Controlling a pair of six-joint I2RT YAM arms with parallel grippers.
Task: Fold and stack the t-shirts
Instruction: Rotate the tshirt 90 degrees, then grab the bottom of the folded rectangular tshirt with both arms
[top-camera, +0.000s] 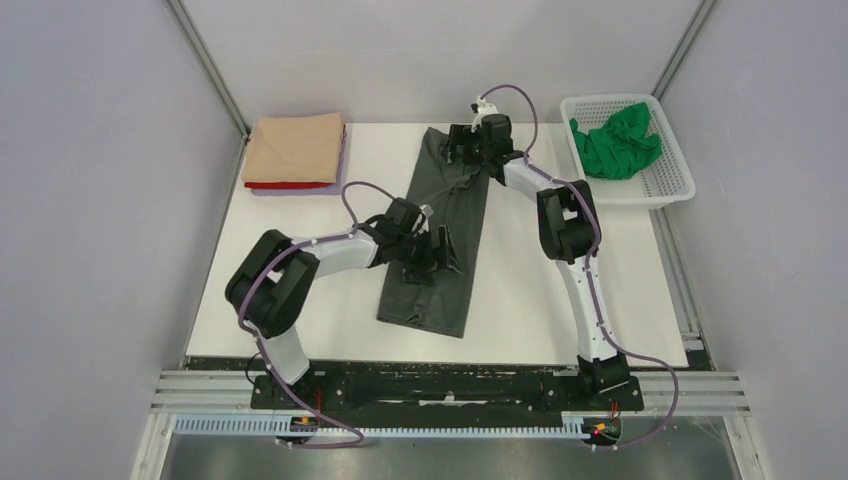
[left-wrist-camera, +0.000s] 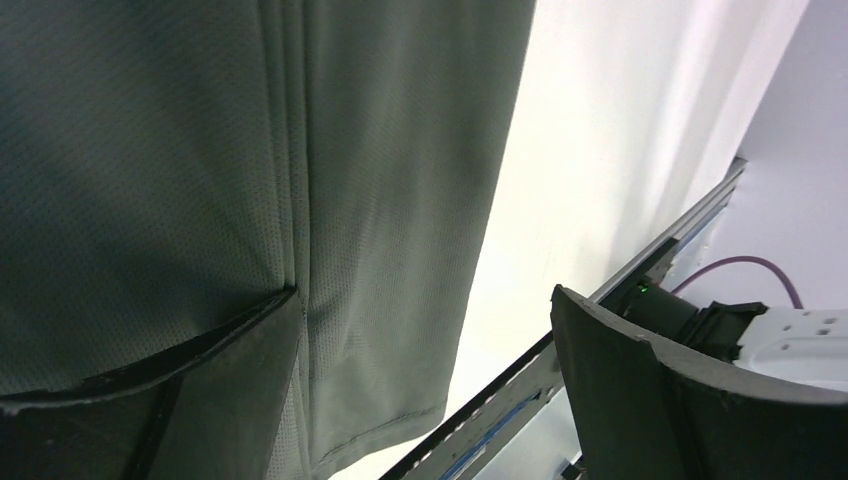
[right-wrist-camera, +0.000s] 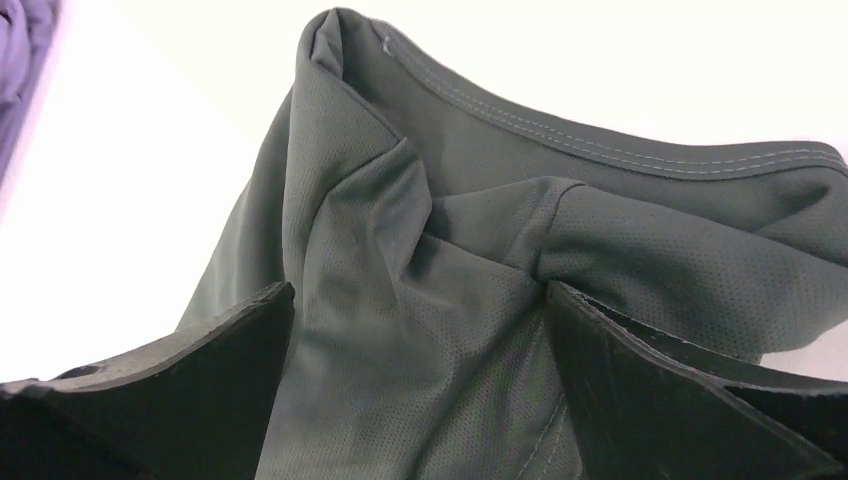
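Note:
A dark grey t-shirt (top-camera: 455, 205) lies folded into a long narrow strip down the middle of the table. My left gripper (top-camera: 432, 255) is open, low over the strip's near half. In the left wrist view (left-wrist-camera: 420, 385) one finger (left-wrist-camera: 150, 400) rests over the cloth (left-wrist-camera: 380, 200) and the other is past its edge. My right gripper (top-camera: 470, 150) is open at the strip's far end, with bunched collar cloth (right-wrist-camera: 430, 300) between its fingers (right-wrist-camera: 690, 400). A folded tan tee (top-camera: 295, 147) lies on a red one (top-camera: 285, 185), with a lilac edge (top-camera: 346, 150). A green tee (top-camera: 615, 140) sits crumpled in the basket.
The white mesh basket (top-camera: 672, 178) stands at the back right corner. The folded stack is at the back left corner. Grey walls enclose the white table (top-camera: 337, 310) on three sides. A metal rail (left-wrist-camera: 600, 300) runs along the near edge.

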